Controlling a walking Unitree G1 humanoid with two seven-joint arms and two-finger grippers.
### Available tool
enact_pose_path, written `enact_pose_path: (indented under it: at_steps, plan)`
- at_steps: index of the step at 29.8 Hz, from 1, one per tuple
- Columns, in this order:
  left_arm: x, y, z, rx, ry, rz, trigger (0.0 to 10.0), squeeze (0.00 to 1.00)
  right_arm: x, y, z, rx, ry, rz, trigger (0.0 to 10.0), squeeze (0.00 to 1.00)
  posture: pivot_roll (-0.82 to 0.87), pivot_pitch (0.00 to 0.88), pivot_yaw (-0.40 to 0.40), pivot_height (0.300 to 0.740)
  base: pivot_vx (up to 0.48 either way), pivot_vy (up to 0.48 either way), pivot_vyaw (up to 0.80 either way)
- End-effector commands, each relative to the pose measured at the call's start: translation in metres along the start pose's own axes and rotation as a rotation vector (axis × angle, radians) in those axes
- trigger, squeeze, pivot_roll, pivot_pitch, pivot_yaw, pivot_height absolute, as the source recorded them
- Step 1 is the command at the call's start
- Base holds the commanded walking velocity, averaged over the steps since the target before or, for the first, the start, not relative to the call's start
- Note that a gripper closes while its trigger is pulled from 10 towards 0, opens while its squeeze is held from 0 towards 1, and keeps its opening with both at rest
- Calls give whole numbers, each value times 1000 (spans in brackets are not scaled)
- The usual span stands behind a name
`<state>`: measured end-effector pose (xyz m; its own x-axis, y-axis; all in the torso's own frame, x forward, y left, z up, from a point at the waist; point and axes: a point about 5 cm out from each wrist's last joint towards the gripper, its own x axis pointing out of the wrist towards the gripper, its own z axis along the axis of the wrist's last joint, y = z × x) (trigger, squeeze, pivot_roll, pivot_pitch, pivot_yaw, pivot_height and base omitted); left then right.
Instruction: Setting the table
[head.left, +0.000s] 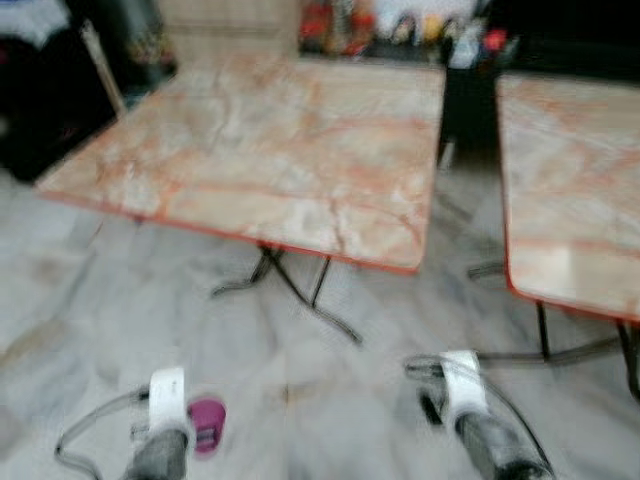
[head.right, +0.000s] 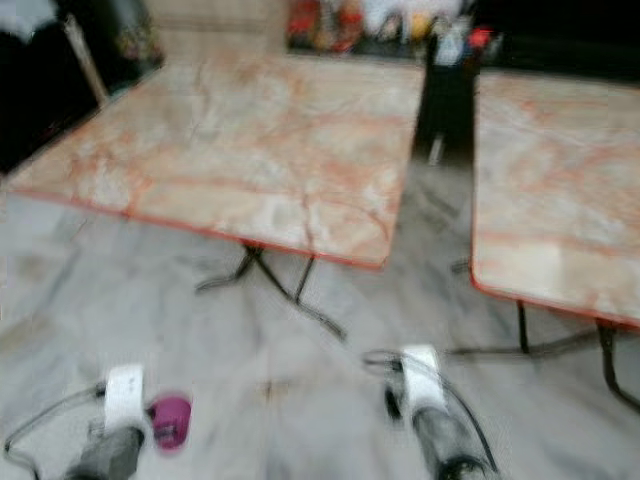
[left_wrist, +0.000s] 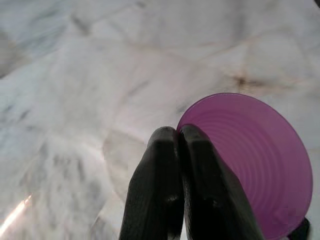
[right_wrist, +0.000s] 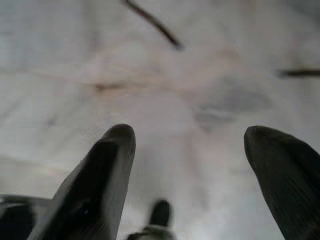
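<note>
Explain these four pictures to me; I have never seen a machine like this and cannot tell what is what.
This is a walking humanoid robot with two silver arms. The two wide pictures come from cameras in its head, looking down at a marble floor and two marble-topped tables, the near table and the side table, both blurred. Nothing can be made out lying on either tabletop. The other two pictures come from cameras on each wrist. The left tool has its black fingers pinched on the rim of a purple cup. The right tool is open above the floor, holding nothing.
</note>
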<state>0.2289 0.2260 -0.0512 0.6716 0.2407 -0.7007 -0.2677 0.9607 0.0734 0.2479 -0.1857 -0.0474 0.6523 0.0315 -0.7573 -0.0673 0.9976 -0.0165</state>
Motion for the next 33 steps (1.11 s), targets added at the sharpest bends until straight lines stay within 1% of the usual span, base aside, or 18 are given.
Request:
enact_pose_path:
  at_steps: [1, 5, 8, 13, 16, 26, 33]
  plan:
    - [0, -5, 0, 16, -3, -8, 10000, 0, -2, -9, -4, -5, 14, -22, 10000, 0, -33, 62, 64, 740, 0, -375, 500]
    - [0, -3, 1, 19, -13, -7, 10000, 0, -2, -9, -5, -12, 18, -26, 10000, 0, -33, 62, 64, 740, 0, -376, 530]
    - [0, -3, 1, 23, -17, -10, 10000, 0, -2, -9, -6, 14, 24, -40, 10000, 0, -33, 62, 64, 740, 0, -379, 0]
    - [0, -3, 1, 27, -17, -11, 10000, 0, -2, -10, -7, 19, 37, -55, 10000, 0, -31, 65, 63, 740, 0, -376, 0]
    - [0, -2, 1, 29, -17, -11, 10000, 0, -2, -11, -8, 3, 49, -66, 10000, 0, -31, 65, 63, 740, 0, -377, 0]
    - [0, -1, 1, 39, -17, -14, 10000, 0, -2, -10, -7, -5, 56, -55, 10000, 0, -29, 66, 65, 740, 0, -376, -689]
    - [0, -1, 2, 44, -18, -16, 10000, 0, -2, -10, -7, -1, 48, -57, 10000, 0, -29, 66, 66, 740, 0, -378, 0]
